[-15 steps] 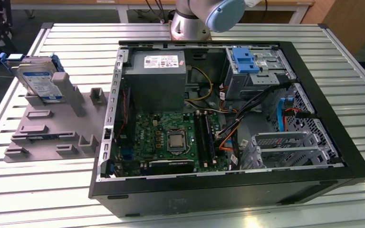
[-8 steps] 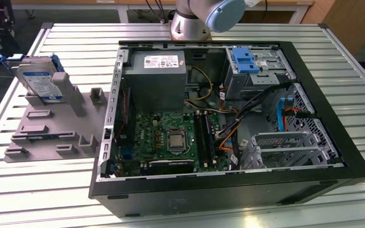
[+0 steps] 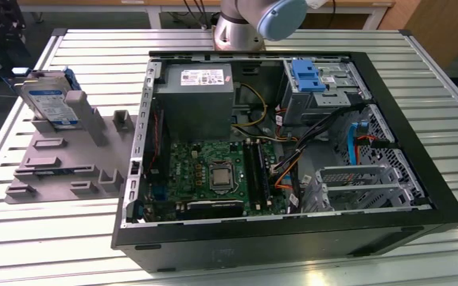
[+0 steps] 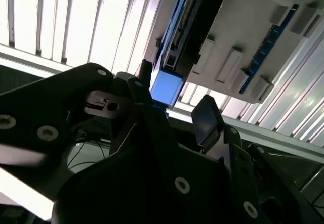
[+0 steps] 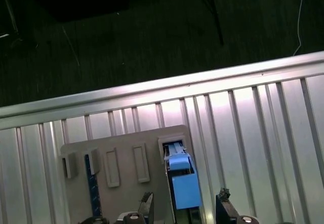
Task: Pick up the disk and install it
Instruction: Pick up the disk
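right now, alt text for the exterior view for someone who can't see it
An open computer case lies on a slatted metal table, motherboard exposed. At the exterior view's left, the disk stands upright in a grey holder beside the case. The robot arm's base rises beyond the case.

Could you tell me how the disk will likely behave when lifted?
The disk looks like a rigid metal slab, so probably stiff and fairly heavy for its size. Standing on edge in the grey holder, it may tip if nudged sideways. Its smooth faces could be slippery.
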`<control>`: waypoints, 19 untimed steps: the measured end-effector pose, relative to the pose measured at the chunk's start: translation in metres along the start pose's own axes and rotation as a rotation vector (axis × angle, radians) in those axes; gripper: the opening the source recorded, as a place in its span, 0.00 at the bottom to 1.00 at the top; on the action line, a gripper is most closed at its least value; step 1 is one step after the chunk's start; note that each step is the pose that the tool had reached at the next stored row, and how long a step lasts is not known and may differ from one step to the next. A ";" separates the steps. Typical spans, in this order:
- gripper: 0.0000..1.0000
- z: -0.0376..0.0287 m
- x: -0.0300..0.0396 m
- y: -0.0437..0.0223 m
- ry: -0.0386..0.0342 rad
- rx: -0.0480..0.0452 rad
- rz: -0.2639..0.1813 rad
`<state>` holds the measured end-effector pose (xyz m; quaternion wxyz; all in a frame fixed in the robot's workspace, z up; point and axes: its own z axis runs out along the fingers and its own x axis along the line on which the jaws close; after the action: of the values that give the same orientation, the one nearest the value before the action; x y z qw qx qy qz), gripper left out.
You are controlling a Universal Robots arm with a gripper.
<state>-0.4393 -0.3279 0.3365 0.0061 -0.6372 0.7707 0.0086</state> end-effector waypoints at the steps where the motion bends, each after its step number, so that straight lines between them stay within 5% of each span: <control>1: 0.59 0.0018 0.0001 0.0011 0.0001 0.0000 0.000; 14: 0.59 0.0253 0.0020 0.0081 0.0006 -0.0018 -0.086; 19: 0.51 0.0259 0.0021 0.0083 0.0015 -0.0018 -0.086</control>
<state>-0.4480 -0.3278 0.3105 0.0053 -0.6698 0.7425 0.0086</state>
